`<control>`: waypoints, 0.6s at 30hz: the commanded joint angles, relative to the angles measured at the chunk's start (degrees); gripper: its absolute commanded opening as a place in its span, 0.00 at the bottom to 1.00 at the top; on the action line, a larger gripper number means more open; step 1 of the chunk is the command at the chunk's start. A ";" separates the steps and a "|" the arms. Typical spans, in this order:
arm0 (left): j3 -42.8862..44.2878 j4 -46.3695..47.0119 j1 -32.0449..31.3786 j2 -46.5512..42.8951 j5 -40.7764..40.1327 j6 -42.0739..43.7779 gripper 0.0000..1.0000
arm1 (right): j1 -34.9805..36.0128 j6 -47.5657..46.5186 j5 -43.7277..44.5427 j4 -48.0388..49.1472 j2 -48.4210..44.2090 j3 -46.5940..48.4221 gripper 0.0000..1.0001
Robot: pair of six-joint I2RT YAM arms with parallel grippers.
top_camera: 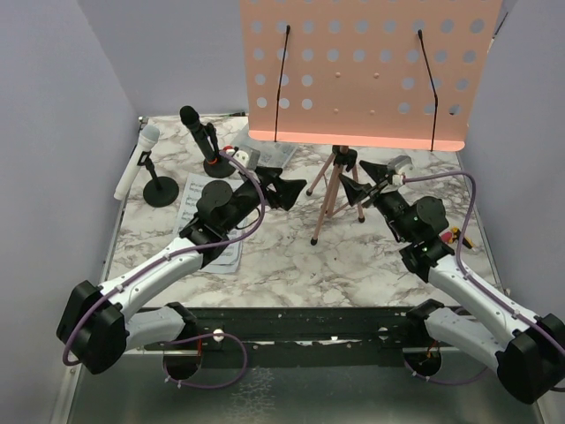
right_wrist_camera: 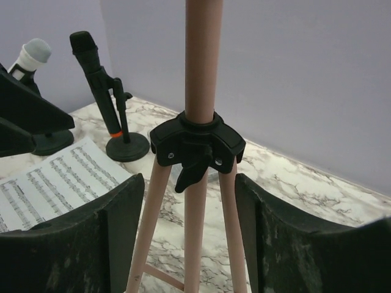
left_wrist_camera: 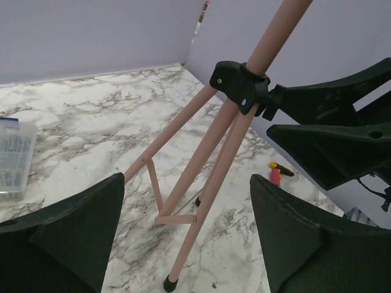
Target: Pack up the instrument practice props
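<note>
right gripper: jaws apart, just short of the black hub of the pink tripod legs, no contact visible | left gripper: jaws wide apart, empty, just left of those legs | pink board: mounted above the legs, behind

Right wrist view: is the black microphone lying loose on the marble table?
No, the black microphone stands tilted in the clip of its black round-based holder, whose base rests on the marble table.
</note>
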 commanded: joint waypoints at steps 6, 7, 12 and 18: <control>3.68 4.78 -1.45 2.56 -0.07 1.20 0.84 | -0.38 -7.49 -1.58 0.81 2.36 2.35 0.60; 3.74 4.90 -1.61 2.71 -0.19 1.21 0.84 | -0.43 -8.15 -1.50 0.91 2.44 2.43 0.59; 3.49 5.41 -2.07 3.36 -0.89 1.05 0.84 | -0.42 -10.08 -0.70 0.96 3.20 3.34 0.52; 3.47 5.55 -2.42 4.00 -0.90 1.03 0.84 | -0.57 -12.47 -1.71 1.06 4.73 4.77 0.42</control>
